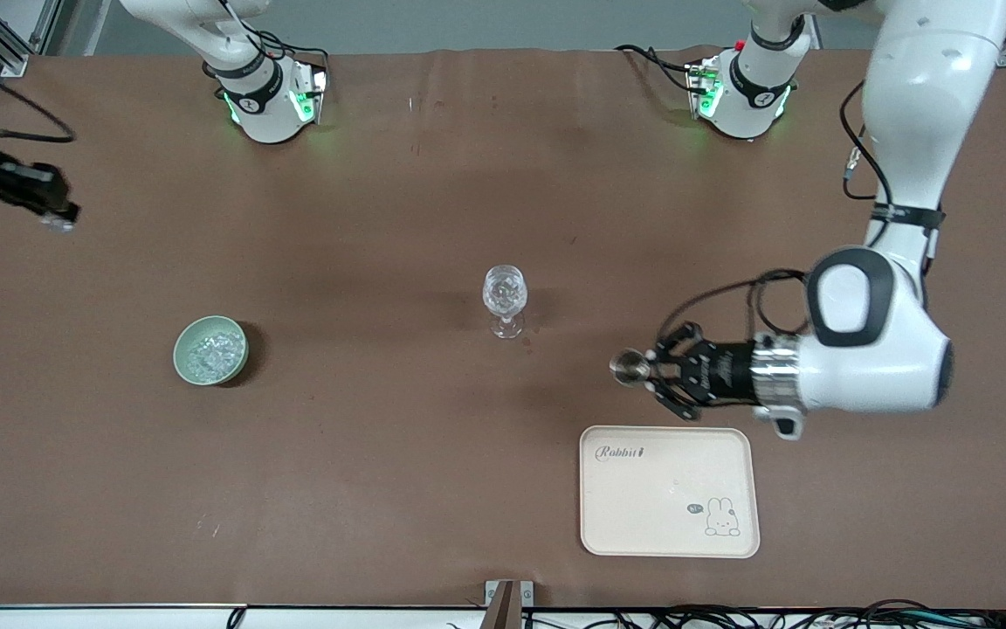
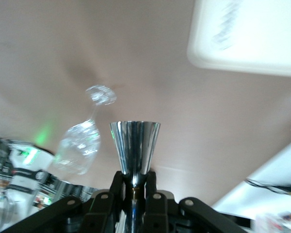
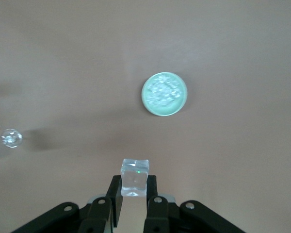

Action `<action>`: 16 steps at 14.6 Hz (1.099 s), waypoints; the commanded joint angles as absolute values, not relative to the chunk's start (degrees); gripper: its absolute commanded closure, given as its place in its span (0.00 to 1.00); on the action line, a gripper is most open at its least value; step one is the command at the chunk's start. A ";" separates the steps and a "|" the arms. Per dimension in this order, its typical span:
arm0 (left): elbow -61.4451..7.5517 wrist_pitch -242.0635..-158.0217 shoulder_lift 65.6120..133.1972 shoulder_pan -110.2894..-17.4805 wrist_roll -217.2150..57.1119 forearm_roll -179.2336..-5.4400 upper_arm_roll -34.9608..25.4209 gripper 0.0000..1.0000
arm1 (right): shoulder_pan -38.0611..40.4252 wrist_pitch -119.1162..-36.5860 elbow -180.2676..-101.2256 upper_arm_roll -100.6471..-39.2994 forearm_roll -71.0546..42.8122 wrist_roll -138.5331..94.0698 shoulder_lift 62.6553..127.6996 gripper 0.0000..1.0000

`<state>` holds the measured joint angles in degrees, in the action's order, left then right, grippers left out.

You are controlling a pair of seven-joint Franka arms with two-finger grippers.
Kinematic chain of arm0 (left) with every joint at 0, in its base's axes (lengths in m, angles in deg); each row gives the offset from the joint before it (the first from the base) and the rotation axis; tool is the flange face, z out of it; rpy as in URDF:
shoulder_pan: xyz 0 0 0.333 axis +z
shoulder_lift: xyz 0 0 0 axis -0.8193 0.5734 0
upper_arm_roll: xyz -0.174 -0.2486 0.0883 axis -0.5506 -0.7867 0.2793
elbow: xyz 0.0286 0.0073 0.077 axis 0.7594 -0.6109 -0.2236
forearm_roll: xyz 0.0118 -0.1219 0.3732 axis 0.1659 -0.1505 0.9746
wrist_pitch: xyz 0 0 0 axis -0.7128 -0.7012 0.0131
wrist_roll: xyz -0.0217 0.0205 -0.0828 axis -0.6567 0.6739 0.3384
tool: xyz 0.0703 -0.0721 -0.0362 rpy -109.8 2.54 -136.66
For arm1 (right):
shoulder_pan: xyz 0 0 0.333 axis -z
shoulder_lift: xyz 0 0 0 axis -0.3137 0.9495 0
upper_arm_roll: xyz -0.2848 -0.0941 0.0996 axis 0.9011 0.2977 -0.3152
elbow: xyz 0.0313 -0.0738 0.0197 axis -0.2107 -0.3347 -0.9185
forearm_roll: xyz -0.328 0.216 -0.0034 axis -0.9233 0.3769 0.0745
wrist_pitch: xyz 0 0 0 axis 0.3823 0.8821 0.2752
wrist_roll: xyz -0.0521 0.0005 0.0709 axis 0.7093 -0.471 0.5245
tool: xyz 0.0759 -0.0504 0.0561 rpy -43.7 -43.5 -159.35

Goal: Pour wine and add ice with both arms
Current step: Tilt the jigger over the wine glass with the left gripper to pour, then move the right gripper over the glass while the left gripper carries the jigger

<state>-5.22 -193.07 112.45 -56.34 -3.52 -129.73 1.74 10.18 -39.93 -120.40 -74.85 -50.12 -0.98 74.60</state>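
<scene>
A clear stemmed glass stands upright mid-table. My left gripper hangs over the table between the glass and the tray, shut on a silver metal cup that lies sideways with its mouth toward the glass. The left wrist view shows the cup clamped at its narrow waist. No wine shows, and the cup's inside is hidden. My right gripper is shut on one clear ice cube over the right arm's end of the table. More ice fills a pale green bowl.
A cream tray with a rabbit print lies near the front camera, toward the left arm's end. Brown cloth covers the table. The two arm bases stand along the edge farthest from the camera.
</scene>
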 commanded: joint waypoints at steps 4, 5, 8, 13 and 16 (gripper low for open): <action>-1.77 -202.05 122.11 -52.91 -18.37 -139.65 1.16 1.00 | -7.88 -45.36 -119.42 -74.63 -50.53 20.03 79.26 1.00; -1.68 -202.41 123.43 -52.73 -20.30 -142.03 1.25 1.00 | -10.61 -48.16 -119.42 -74.54 -50.53 23.72 80.75 1.00; -1.33 -204.42 127.38 -51.50 -29.61 -148.79 1.25 1.00 | -15.28 -53.97 -119.24 -74.54 -45.55 29.98 86.11 1.00; -1.15 -204.70 132.22 -50.26 -36.49 -159.86 1.43 1.00 | -21.17 -61.80 -114.96 -74.54 -44.82 40.43 96.21 1.00; -1.24 -204.70 133.37 -49.22 -38.77 -162.53 1.43 1.00 | -24.07 -61.99 -112.30 -74.63 -44.73 45.72 101.15 1.00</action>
<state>-2.87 -204.72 132.23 -50.15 -37.80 -160.63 1.85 -21.98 -62.93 -116.36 -75.26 -45.60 42.18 97.38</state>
